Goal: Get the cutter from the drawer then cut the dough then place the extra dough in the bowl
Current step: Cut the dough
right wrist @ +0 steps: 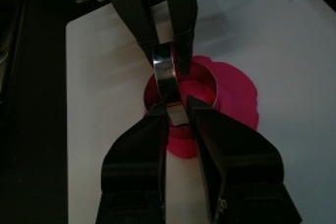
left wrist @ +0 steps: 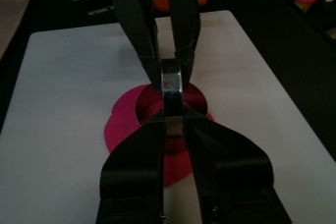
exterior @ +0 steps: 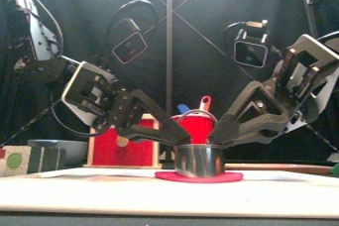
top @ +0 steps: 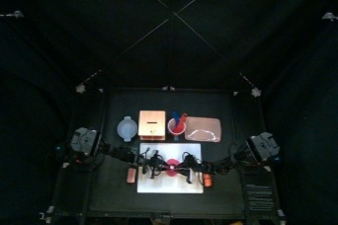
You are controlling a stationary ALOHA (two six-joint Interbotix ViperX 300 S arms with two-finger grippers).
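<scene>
Bench (top: 113, 197) carries all items, with a white cutting board (top: 148, 183) laid at its front centre. Both arms reach inward over the board, one from each side, and meet at its middle.

Back row, behind the board: pale wooden box (top: 152, 122) at centre-left, its red drawer front (exterior: 117, 151) facing forward. A flat pink tray (top: 207, 128) lies to the right of the box and a blue-grey bowl (top: 126, 127) to its left. A red cup (exterior: 196, 129) stands between box and tray, holding a blue toy knife (exterior: 185, 111) and a red toy knife (exterior: 205, 103).

Red dough (exterior: 199, 177) lies flat on the board as a disc. The round metal cutter (exterior: 199, 159) stands upright on the dough, near its middle, rim down.

Left gripper (left wrist: 171, 98): fingers drawn close together, pinching the cutter's arched handle from its own side. Right gripper (right wrist: 172, 98): fingers likewise drawn close, pinching the opposite side of the handle. Both wrist views show the two sets of fingers facing each other across the metal ring, with dough visible on either side beneath.
</scene>
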